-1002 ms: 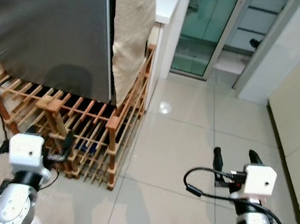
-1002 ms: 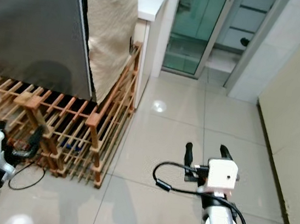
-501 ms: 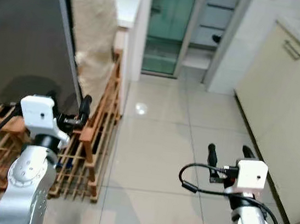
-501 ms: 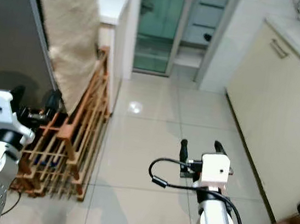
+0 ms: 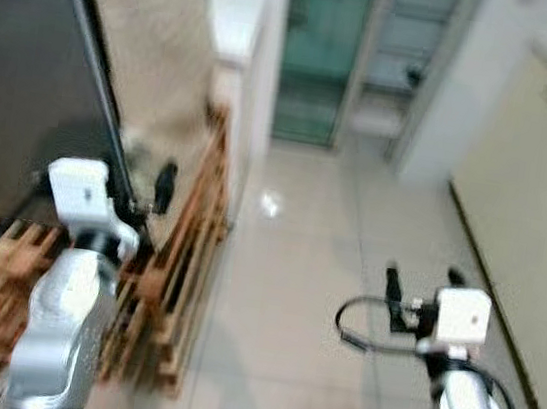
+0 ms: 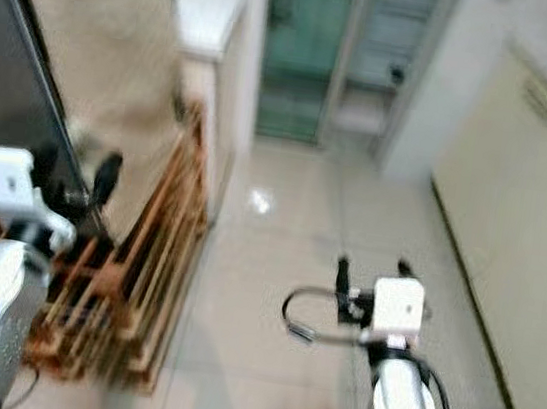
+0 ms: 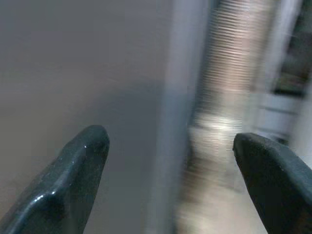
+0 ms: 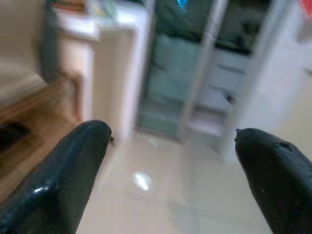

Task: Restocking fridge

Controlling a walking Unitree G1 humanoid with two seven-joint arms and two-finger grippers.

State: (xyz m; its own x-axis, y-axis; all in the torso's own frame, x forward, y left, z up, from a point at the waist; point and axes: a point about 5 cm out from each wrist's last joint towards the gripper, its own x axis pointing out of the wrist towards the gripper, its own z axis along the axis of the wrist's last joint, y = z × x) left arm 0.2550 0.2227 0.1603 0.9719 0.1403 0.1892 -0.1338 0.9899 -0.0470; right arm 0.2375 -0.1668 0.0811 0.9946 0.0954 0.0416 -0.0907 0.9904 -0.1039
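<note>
While everything's blurry, the left gripper, fingers spread wide and empty, sits right by the fridge door edge, so I'd guess opening comes next; the right gripper hangs wide too.

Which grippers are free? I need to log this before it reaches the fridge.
Left gripper: open, holding nothing, at the fridge's edge.
Right gripper: open, holding nothing, above the floor.

Glossy pale tiled floor, wooden slatted rack standing on it at the left
</note>
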